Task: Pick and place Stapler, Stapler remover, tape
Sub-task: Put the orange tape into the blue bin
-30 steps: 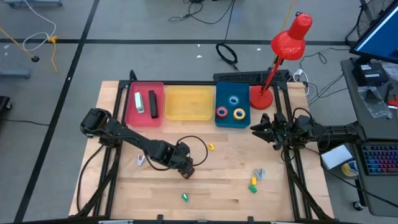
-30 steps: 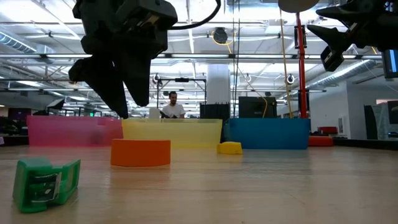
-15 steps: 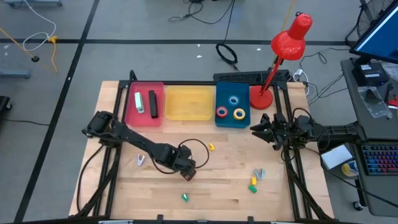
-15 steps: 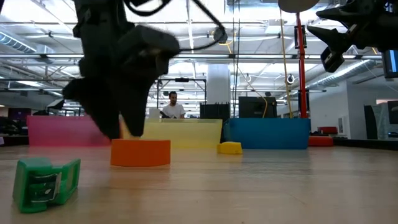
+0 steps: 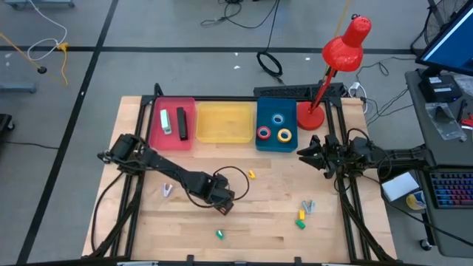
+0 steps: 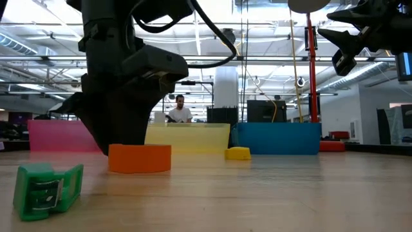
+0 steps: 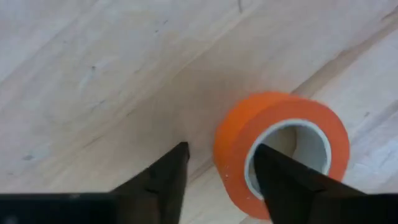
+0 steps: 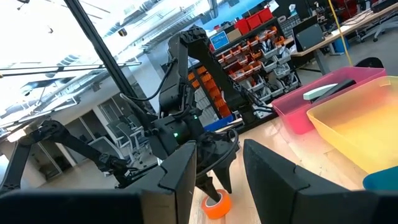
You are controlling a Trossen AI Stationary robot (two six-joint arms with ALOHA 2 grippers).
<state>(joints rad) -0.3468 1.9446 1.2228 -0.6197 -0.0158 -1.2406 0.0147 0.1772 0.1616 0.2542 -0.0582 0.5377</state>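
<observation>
The left gripper (image 7: 221, 148) is reaching down to the table (image 5: 273, 236) at the orange tape roll (image 7: 280, 118), which is lying flat on the wood. Its fingers are standing part-way open and straddling the roll's wall: one finger (image 7: 165, 180) is sitting outside the ring with a sliver of bare table between it and the tape, and the other is sitting over the pale centre hole. The jaws are not pinching the roll, and the gripper is holding nothing.

Just beyond this gripper, toward the bins, a small yellow piece (image 5: 251, 175) is lying on the table. Nearer the table's front edge, a green staple remover (image 6: 48, 190) is resting on its side, apart from the gripper.

The right gripper (image 8: 217, 180) is hanging above the table's right side, well apart from the orange roll. Its fingers are standing apart with nothing between them. Just beside it, toward the back of the table, the blue bin (image 5: 288, 107) is holding three more rolls: a blue one (image 5: 278, 118), a red one (image 5: 264, 134) and a yellow one (image 5: 284, 135). Further along the row from it, the yellow bin (image 5: 224, 122) is standing next to the blue bin, and the red bin (image 5: 171, 103) is holding a white stapler (image 5: 165, 122) and a black one (image 5: 181, 124).
</observation>
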